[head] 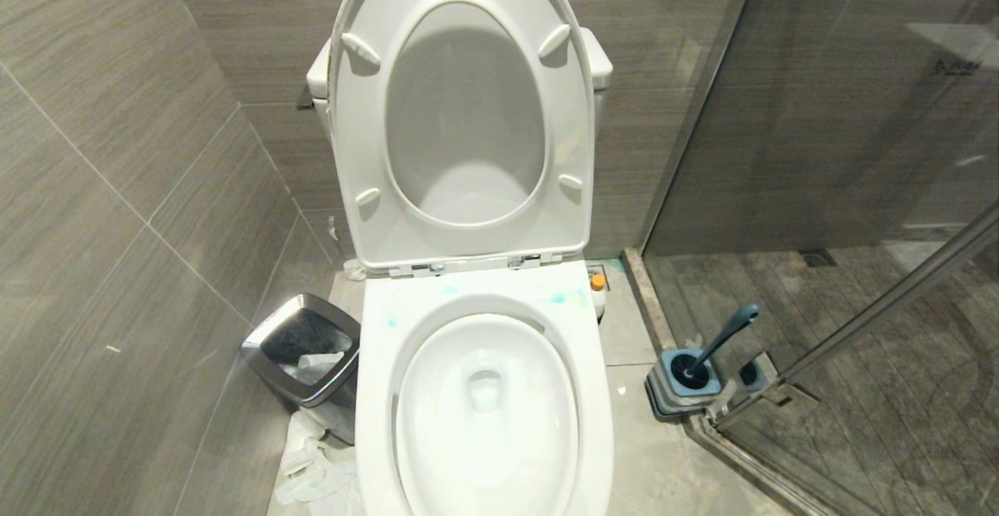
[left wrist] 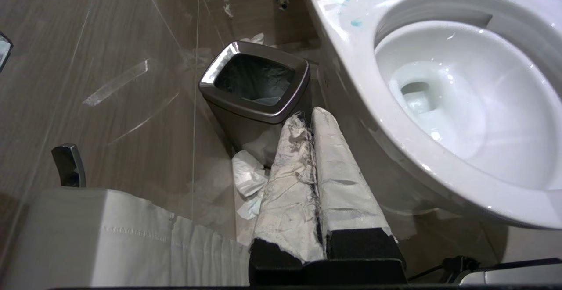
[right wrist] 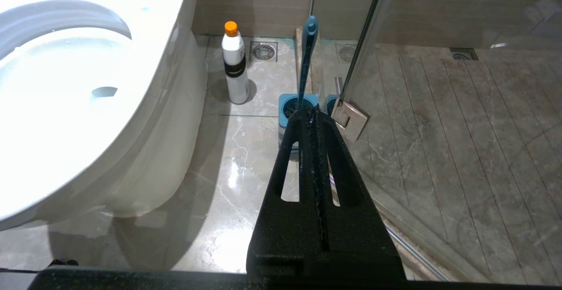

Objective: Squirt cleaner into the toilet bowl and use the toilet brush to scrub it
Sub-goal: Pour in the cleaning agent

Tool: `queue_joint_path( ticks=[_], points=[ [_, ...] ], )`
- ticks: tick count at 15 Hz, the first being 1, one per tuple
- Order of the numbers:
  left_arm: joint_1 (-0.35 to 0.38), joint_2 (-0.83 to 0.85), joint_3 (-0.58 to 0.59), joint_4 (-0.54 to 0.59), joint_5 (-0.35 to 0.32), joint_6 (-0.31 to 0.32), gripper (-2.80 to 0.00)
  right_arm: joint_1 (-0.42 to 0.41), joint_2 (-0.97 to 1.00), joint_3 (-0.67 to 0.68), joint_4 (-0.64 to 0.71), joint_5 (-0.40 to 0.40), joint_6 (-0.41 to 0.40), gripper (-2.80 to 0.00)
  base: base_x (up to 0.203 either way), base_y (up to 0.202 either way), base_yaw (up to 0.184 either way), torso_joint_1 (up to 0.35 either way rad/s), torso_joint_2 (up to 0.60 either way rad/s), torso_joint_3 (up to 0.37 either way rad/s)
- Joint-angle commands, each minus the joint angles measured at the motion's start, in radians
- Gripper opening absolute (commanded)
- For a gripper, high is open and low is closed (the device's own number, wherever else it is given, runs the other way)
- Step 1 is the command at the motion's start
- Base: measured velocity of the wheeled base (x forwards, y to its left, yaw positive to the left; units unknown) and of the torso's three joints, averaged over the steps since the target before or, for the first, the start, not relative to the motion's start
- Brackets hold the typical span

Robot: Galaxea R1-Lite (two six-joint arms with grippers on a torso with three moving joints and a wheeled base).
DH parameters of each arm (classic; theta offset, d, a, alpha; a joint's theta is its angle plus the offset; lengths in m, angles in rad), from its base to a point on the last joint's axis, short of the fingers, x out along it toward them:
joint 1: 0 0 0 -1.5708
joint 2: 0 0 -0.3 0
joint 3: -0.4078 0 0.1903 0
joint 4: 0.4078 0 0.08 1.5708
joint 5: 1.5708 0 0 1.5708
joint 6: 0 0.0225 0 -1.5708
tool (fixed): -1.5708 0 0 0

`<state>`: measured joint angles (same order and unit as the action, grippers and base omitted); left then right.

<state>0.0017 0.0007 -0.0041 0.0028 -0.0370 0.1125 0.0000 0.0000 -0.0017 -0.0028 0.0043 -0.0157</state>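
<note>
We note the toilet bowl [head: 375, 391]: white, glossy, seat and lid raised upright against the tank. Turquoise cleaner [head: 563, 296] shows as pale smears on the flat rim behind the opening. The toilet brush [head: 722, 338], teal handle tilted, stands head-down in its holder on the floor to the bowl's right, beside the glass door.

Left pincer [left wrist: 314, 119] fingers wrapped in grubby white tape, right pincer [right wrist: 312, 113] black, slotted
</note>
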Motion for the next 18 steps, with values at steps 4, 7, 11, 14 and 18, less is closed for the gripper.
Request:
queue_joint_path(
  ticks=[4,7,11,14,18],
  points=[
    [0.000,0.000,0.004,0.000,0.009,-0.026,-2.80,0.000,0.002,0.000,0.000,0.000,-0.001,-2.80,0.000,0.000,0.000,0.000,0.00,0.000],
    [0.000,0.000,0.005,0.000,0.016,-0.061,-2.80,0.000,0.002,0.000,0.000,0.000,-0.003,-2.80,0.000,0.000,0.000,0.000,0.00,0.000],
    [0.000,0.000,0.004,-0.003,0.025,-0.100,-2.80,0.000,0.002,0.000,0.000,0.000,-0.006,-2.80,0.000,0.000,0.000,0.000,0.00,0.000],
    [0.000,0.000,0.004,-0.003,0.025,-0.100,-2.80,0.000,0.002,-0.001,0.001,0.000,-0.003,-2.80,0.000,0.000,0.000,0.000,0.00,0.000],
    [0.000,0.001,0.005,-0.003,0.025,-0.100,-2.80,0.000,0.002,-0.003,0.006,0.000,-0.001,-2.80,0.000,0.000,0.000,0.000,0.00,0.000]
  ],
)
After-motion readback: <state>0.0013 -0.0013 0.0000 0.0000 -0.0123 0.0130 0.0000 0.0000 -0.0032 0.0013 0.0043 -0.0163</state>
